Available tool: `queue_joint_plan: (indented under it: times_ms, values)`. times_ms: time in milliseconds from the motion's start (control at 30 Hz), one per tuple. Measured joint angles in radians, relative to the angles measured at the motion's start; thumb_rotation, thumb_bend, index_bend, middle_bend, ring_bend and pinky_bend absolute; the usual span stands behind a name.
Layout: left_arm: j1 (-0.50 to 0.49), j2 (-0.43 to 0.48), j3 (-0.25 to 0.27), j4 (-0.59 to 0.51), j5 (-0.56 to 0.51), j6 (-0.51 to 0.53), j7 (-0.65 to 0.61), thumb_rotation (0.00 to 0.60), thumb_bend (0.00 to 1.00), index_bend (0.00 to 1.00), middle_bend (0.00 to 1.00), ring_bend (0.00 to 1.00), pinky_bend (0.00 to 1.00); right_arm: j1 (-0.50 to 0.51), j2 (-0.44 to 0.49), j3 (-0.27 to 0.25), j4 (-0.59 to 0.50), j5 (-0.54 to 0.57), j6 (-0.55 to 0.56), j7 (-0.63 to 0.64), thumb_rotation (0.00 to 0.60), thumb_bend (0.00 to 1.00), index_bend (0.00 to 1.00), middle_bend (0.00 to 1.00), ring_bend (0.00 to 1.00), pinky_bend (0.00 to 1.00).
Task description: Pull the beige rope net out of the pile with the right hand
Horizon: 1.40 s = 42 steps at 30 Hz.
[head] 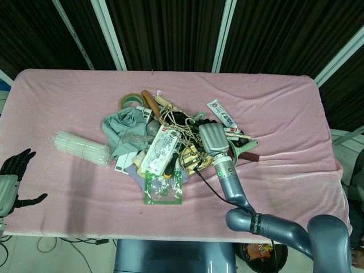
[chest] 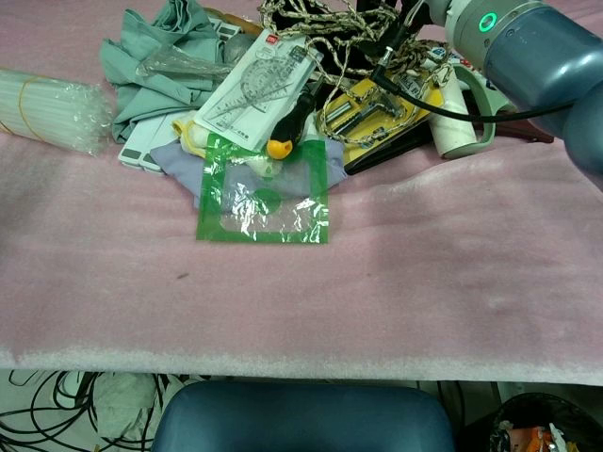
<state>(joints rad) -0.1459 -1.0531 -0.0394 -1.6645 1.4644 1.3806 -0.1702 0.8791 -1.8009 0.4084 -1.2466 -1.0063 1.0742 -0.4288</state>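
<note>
lab test bench | pink cloth-covered table (head: 284,108) | dark ribbed wall panels (head: 170,28) | floor cables (chest: 57,405)

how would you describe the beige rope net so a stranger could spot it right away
On the pink cloth-covered table, look at the heap of clutter in the middle. The beige rope net is the knotted open mesh of cord draped over the heap's upper part, just left of the grey right hand and above the yellow hardware card. Nothing else there is a web of cords with holes.
</note>
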Motion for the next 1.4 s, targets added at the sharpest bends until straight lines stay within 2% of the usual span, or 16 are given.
queue_joint_plan:
  times_ms: [233, 433, 567, 733, 933, 1067, 1267, 1400]
  values:
    - [0.002, -0.002, 0.001, 0.0, 0.005, 0.006, 0.004, 0.6, 0.0, 0.0, 0.0, 0.0, 0.0, -0.004, 0.024, 0.008, -0.023, -0.053, 0.049, 0.046, 0.6, 0.61, 0.78, 0.67, 0.61, 0.62]
    - [0.005, -0.005, 0.002, 0.0, 0.013, 0.018, 0.005, 0.6, 0.0, 0.0, 0.0, 0.0, 0.0, -0.027, 0.106, 0.034, -0.144, -0.09, 0.113, 0.052, 0.6, 0.62, 0.79, 0.67, 0.61, 0.63]
    - [0.008, -0.007, 0.002, 0.002, 0.021, 0.027, 0.007, 0.6, 0.0, 0.0, 0.0, 0.0, 0.0, -0.057, 0.189, 0.059, -0.271, -0.109, 0.164, 0.046, 0.6, 0.63, 0.79, 0.67, 0.61, 0.63]
    - [0.012, -0.014, 0.003, 0.01, 0.033, 0.045, 0.02, 0.6, 0.0, 0.0, 0.0, 0.0, 0.0, -0.124, 0.338, 0.094, -0.467, -0.129, 0.237, 0.035, 0.6, 0.63, 0.79, 0.67, 0.61, 0.63]
    - [0.016, -0.022, 0.006, 0.019, 0.049, 0.061, 0.037, 0.6, 0.0, 0.0, 0.0, 0.0, 0.0, -0.272, 0.528, 0.102, -0.692, -0.177, 0.34, 0.065, 0.6, 0.63, 0.79, 0.67, 0.61, 0.63]
    - [0.019, -0.029, 0.009, 0.023, 0.059, 0.071, 0.054, 0.6, 0.0, 0.0, 0.0, 0.0, 0.0, -0.401, 0.616, 0.055, -0.795, -0.25, 0.417, 0.141, 0.6, 0.63, 0.79, 0.67, 0.61, 0.62]
    - [0.024, -0.042, 0.009, 0.029, 0.069, 0.088, 0.08, 0.6, 0.0, 0.0, 0.0, 0.0, 0.0, -0.572, 0.688, -0.086, -0.871, -0.419, 0.519, 0.317, 0.6, 0.63, 0.79, 0.67, 0.61, 0.63]
    - [0.025, -0.046, 0.007, 0.033, 0.067, 0.091, 0.085, 0.6, 0.0, 0.0, 0.0, 0.0, 0.0, -0.646, 0.716, -0.171, -0.89, -0.535, 0.563, 0.378, 0.6, 0.63, 0.79, 0.67, 0.61, 0.63]
